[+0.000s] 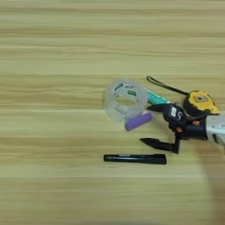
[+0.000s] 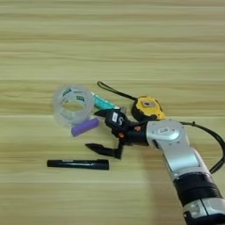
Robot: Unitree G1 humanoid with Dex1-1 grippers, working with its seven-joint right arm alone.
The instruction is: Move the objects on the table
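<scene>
On the wooden table (image 1: 52, 52) lies a cluster of small objects. A clear tape roll (image 1: 125, 100) sits at the left of it, with a short purple cylinder (image 1: 138, 121) touching its lower right side. A green-white tube (image 2: 103, 103) pokes out from behind the roll. The yellow-black tape measure (image 2: 148, 108) lies further right, its black strap (image 2: 112, 90) trailing up-left. A slim black marker (image 1: 135, 158) lies flat below. My right gripper (image 2: 96, 130) is open just right of the purple cylinder, one finger near the tube, the other above the marker, with nothing between them.
My silver forearm (image 2: 180, 162) comes in from the bottom right, with a black cable (image 2: 215, 145) looping beside it. Bare wood stretches across the top and left of the table.
</scene>
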